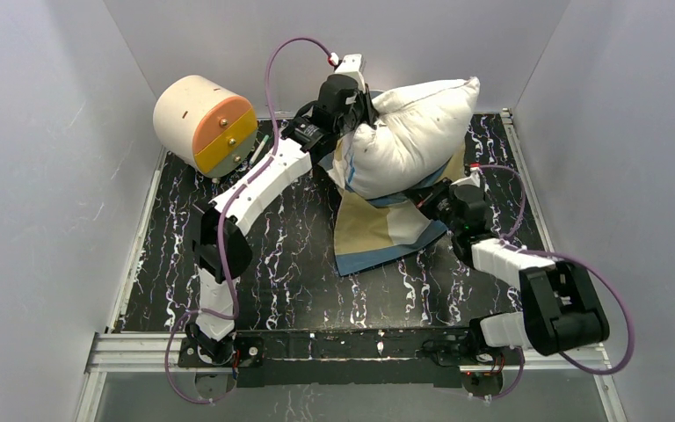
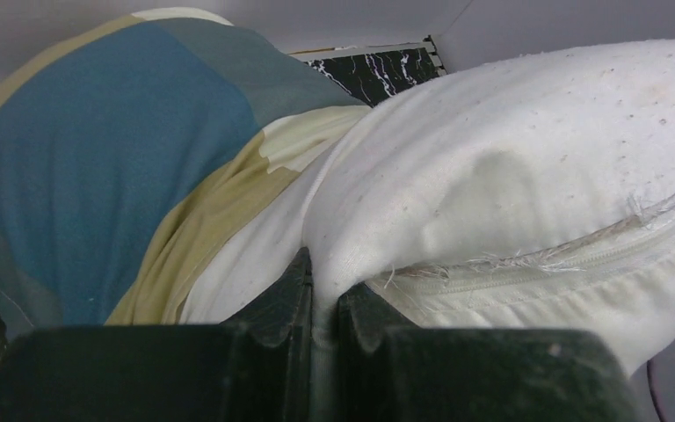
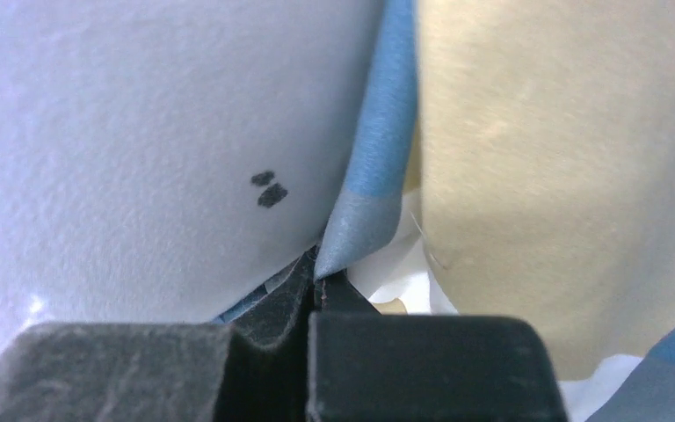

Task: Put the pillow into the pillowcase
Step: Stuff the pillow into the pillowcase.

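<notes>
The white pillow [image 1: 413, 132] is lifted at the back of the table, its lower end resting in the mouth of the blue, tan and cream pillowcase [image 1: 378, 233], which is partly raised around it. My left gripper [image 1: 360, 110] is at the pillow's upper left corner. In the left wrist view it [image 2: 321, 299] is shut on a pinch of the pillow [image 2: 536, 158], with the pillowcase [image 2: 97, 158] to the left. My right gripper [image 1: 431, 195] is at the pillowcase's right edge. In the right wrist view it [image 3: 316, 280] is shut on a blue fold of the pillowcase [image 3: 378, 176], right against the pillow [image 3: 141, 132].
A cream-and-orange cylinder [image 1: 204, 123] lies at the back left corner. The black marbled table [image 1: 272, 264] is closed in by pale walls on three sides, with a metal rail [image 1: 352, 347] along the near edge.
</notes>
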